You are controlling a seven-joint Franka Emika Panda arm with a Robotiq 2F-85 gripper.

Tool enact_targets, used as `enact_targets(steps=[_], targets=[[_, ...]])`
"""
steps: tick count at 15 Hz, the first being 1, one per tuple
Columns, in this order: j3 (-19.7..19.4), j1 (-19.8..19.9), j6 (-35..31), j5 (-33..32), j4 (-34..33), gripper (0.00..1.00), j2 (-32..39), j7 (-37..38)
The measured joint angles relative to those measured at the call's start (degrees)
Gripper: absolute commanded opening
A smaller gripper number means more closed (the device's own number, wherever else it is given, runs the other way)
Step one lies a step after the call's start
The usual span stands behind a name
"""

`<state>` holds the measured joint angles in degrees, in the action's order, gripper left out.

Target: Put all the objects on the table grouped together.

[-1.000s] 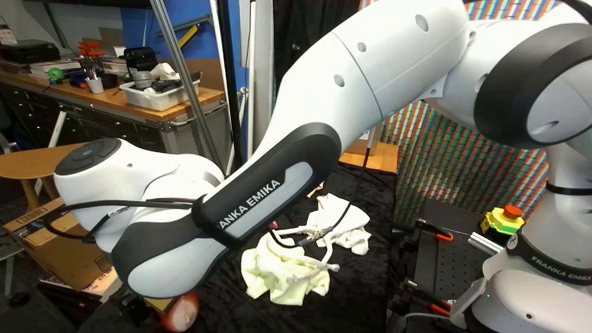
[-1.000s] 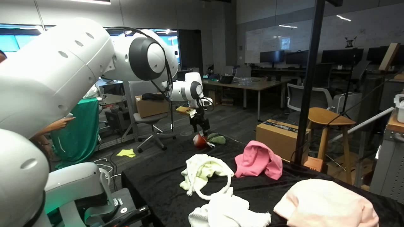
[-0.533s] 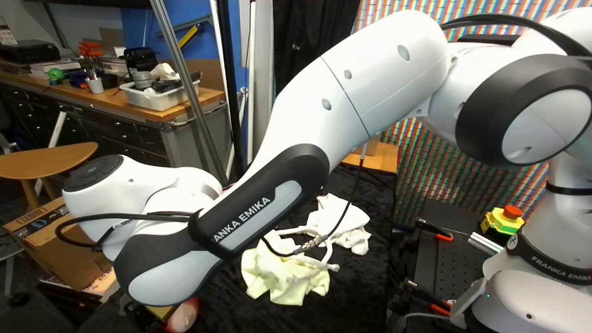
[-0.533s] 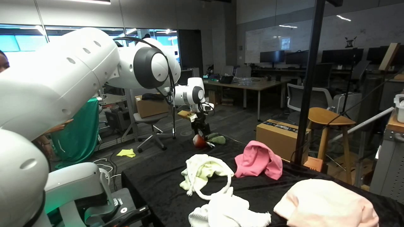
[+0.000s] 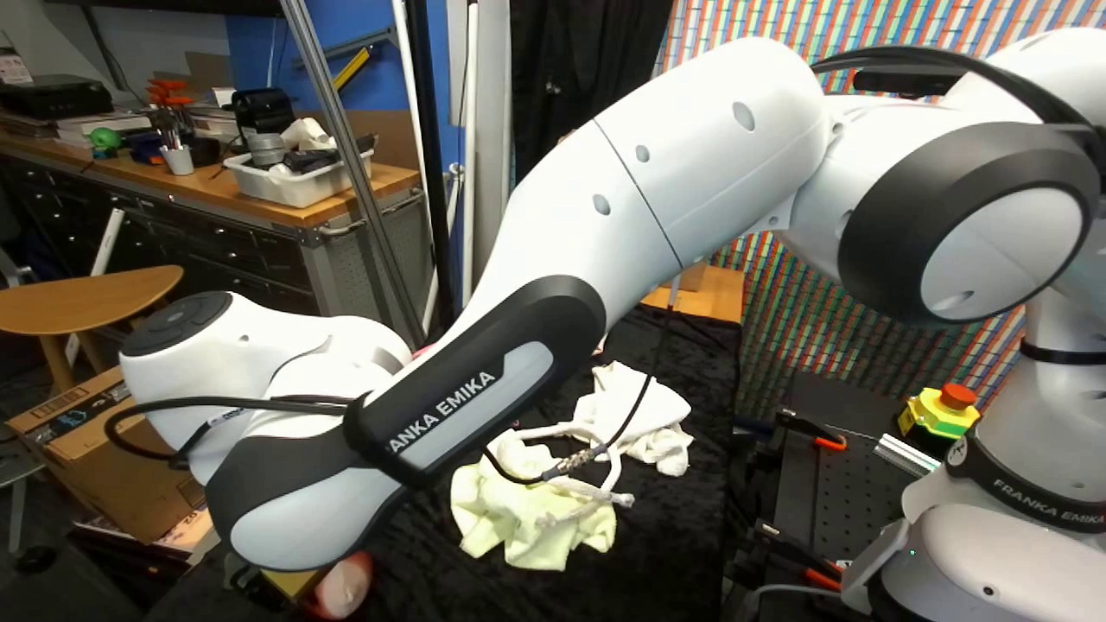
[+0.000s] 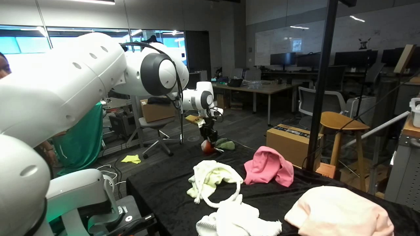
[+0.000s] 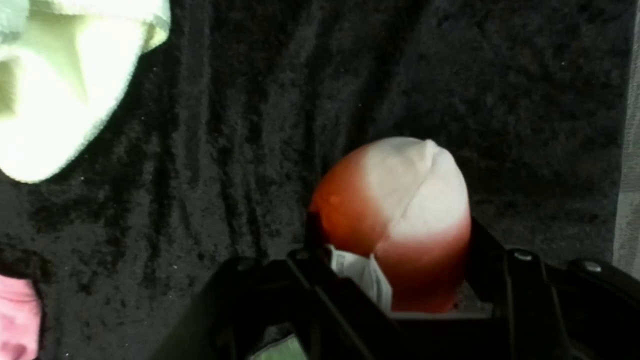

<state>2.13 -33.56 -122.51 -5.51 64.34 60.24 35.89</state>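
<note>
Count: 4 cloths (image 6: 238, 218), 1 black-covered table (image 6: 165, 185).
By color, 1 white cloth (image 6: 238, 218), 1 yellow-green cloth (image 6: 212, 181), 1 pink cloth (image 6: 270, 165), 1 peach cloth (image 6: 339, 211); also 1 red-and-white round item (image 7: 425, 215), green item (image 6: 226, 145) (1 or more, can't tell), 1 robot arm (image 5: 587, 207) in both exterior views, 1 red-topped button (image 5: 943, 413), 2 orange-tipped tools (image 5: 812, 429) near the arm, 1 white cup (image 5: 177, 161), 2 big brown boxes (image 6: 283, 146) clear in an exterior view, 1 wooden stool (image 6: 338, 120), 1 yellow rag (image 6: 131, 159) off the table, 1 teal drape (image 6: 78, 141), at least 4 monitors (image 6: 283, 59), 1 person (image 6: 4, 67), mostly hidden.
</note>
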Motion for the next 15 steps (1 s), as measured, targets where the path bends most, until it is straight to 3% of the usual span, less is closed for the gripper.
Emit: enact_targets(steps=[4, 15], targets=[[0.1, 0.3, 1.4, 0.7, -0.8, 0.10, 0.0, 0.0], [3.8, 3.3, 5.5, 4.5, -0.7, 0.09, -3.5, -1.7]])
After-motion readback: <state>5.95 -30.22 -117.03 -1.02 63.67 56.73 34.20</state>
